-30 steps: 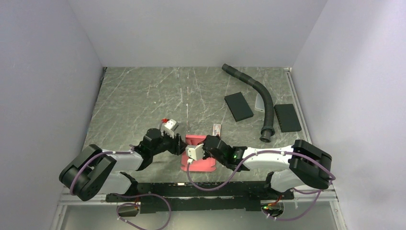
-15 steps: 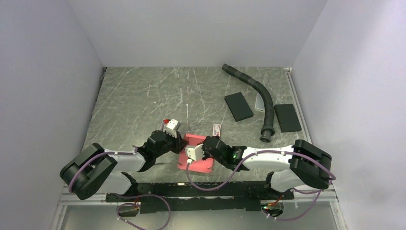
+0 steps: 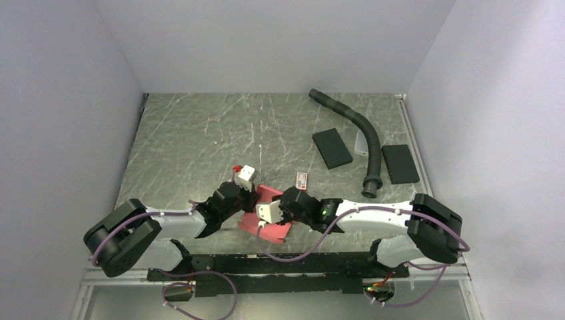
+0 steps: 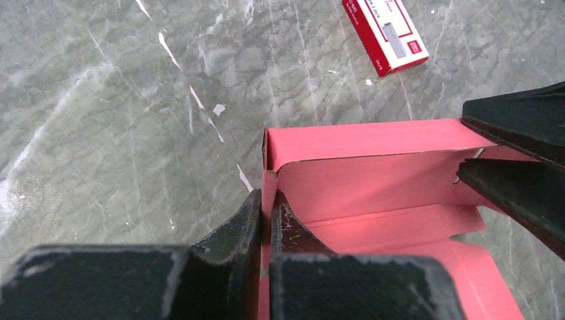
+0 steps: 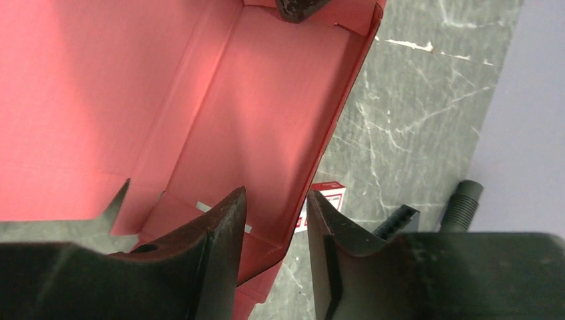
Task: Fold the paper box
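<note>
Paper box [image 3: 276, 231] [image 4: 380, 180] [image 5: 253, 100]: thin red-pink cardboard, plain matte, die-cut. Half-formed, open-topped tray shape. Lies near centre of scene, toward near edge, skewed in top view. Far wall upright, top edge folded over inward. Left wall upright, meets far wall at sharp corner. Floor panel creased lengthwise. Near flap unfolded, sloping out flat toward near-right. Notched tab and small slot cut at right end. Right wall raised.

Plain pale lavender walls [image 3: 280, 47] enclose the grey, white-veined marbled tabletop [image 3: 193, 133] on three sides, under even light.
</note>
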Action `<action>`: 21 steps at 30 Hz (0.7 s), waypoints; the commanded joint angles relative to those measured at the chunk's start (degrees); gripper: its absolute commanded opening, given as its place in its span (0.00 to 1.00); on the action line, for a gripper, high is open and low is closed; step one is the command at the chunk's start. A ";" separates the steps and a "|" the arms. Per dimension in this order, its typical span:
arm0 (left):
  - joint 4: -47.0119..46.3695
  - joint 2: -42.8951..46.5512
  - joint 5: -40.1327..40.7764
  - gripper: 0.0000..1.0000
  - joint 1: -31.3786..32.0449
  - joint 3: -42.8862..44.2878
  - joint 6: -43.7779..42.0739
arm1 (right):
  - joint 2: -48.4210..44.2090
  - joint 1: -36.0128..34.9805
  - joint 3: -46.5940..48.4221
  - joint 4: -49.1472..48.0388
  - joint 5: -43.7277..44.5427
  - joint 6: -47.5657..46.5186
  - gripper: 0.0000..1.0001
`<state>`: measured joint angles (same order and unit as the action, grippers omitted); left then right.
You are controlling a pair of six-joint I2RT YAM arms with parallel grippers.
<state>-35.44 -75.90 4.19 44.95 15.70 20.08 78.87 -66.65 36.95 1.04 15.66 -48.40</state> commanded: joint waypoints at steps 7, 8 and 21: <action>-1.22 0.34 7.76 0.05 4.21 1.74 -3.45 | -7.79 10.85 9.50 17.84 -33.79 10.94 0.57; -1.69 0.46 7.94 0.05 4.33 1.58 -3.68 | -8.63 12.69 10.29 19.33 -37.92 11.49 0.59; -8.70 0.12 10.04 0.06 6.83 -0.98 -8.31 | -4.45 36.25 10.67 10.76 -69.91 39.22 0.55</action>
<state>-37.50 -75.90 12.19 50.72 15.92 15.38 71.35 -34.72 48.03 18.81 -41.01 -22.81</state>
